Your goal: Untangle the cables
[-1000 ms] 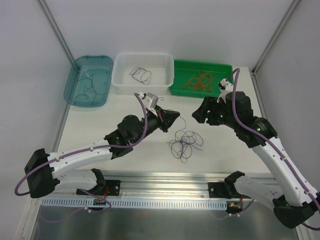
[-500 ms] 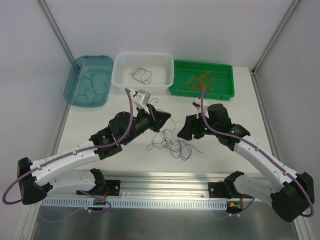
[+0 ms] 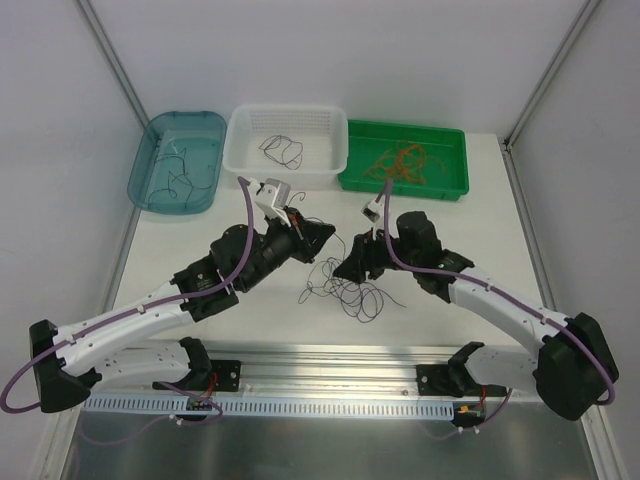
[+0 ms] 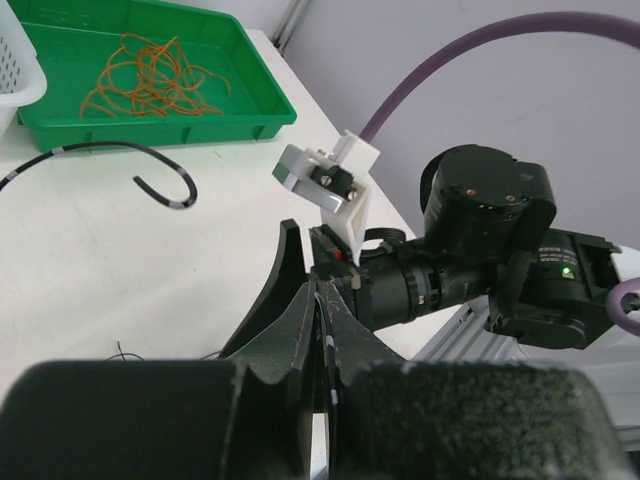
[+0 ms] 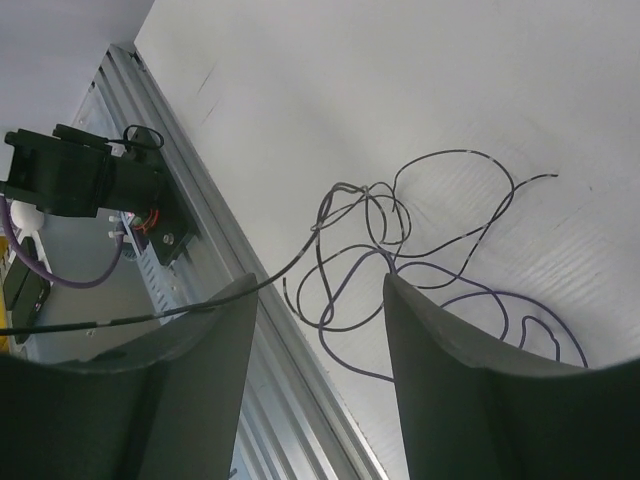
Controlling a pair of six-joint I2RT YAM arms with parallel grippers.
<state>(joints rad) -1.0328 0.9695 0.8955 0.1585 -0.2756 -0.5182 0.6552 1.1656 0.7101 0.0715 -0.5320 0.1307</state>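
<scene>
A tangle of thin purple and dark grey cables [image 3: 352, 290] lies on the white table in front of both arms. It also shows in the right wrist view [image 5: 345, 187]. My left gripper [image 3: 325, 232] is shut on a thin black cable with white bands [image 4: 328, 345], just above the tangle's far left. My right gripper [image 3: 345, 268] is open and empty, low over the tangle's upper edge; its fingers [image 5: 230, 330] straddle the cables, and one taut strand runs off past the left finger. The held black cable's free end curls in the air.
A teal tray [image 3: 178, 160], a white basket [image 3: 288, 125] and a green tray [image 3: 405, 185] stand at the back, holding dark, dark and orange cables. An aluminium rail [image 3: 330, 352] runs along the near edge. The two grippers are close together.
My right arm has swung left and down from beside the green tray to the tangle. My left arm drew back left with its cable, and the tangle stretched to the left.
</scene>
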